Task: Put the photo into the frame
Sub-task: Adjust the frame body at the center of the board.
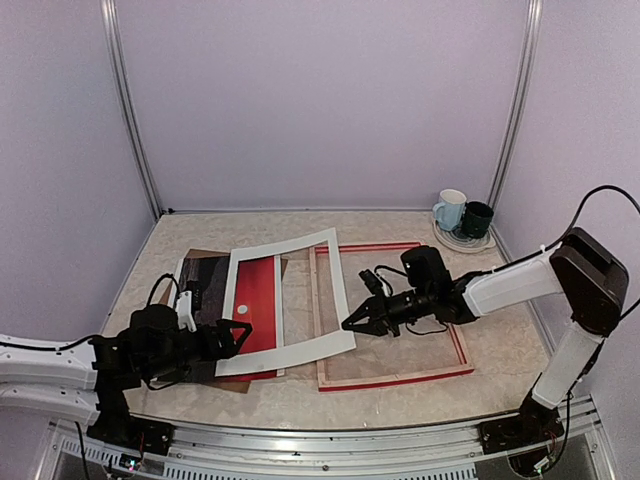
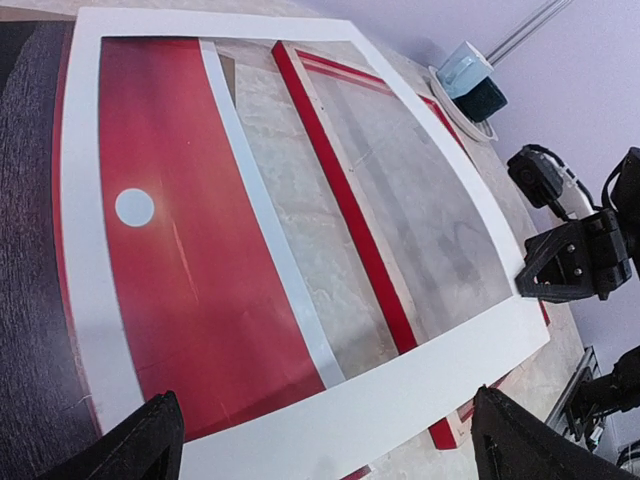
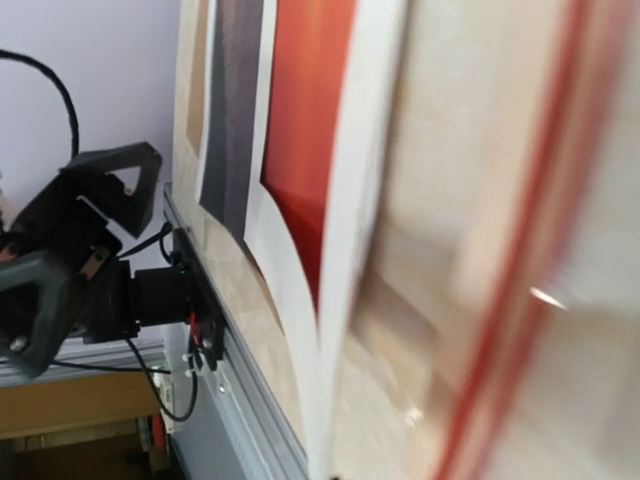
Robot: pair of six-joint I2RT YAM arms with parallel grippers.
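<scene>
One photo, red with a small white sun, lies flat on the table, left of the frame and not yet inside it; its dark strip points further left, where a brown board shows from underneath. Across both the photo and the frame's left rail lies a white mat, so only part of the red print shows through its opening. The right gripper has its fingers pressed together at the mat's right edge, and the right wrist view shows that edge running straight toward the camera, so I judge it to be pinching the mat. The left gripper is spread wide and holds nothing, low over the mat's near-left corner and the photo's near edge. The step in hand appears to be clearing the mat off the photo and onto the frame. The next move calls for the right arm to lay the mat on the frame without dragging the print along. The left gripper would then have to catch the photo's thin edge, which looks hard to pinch while it lies flat, and the frame's opening must receive the mat first.
</scene>
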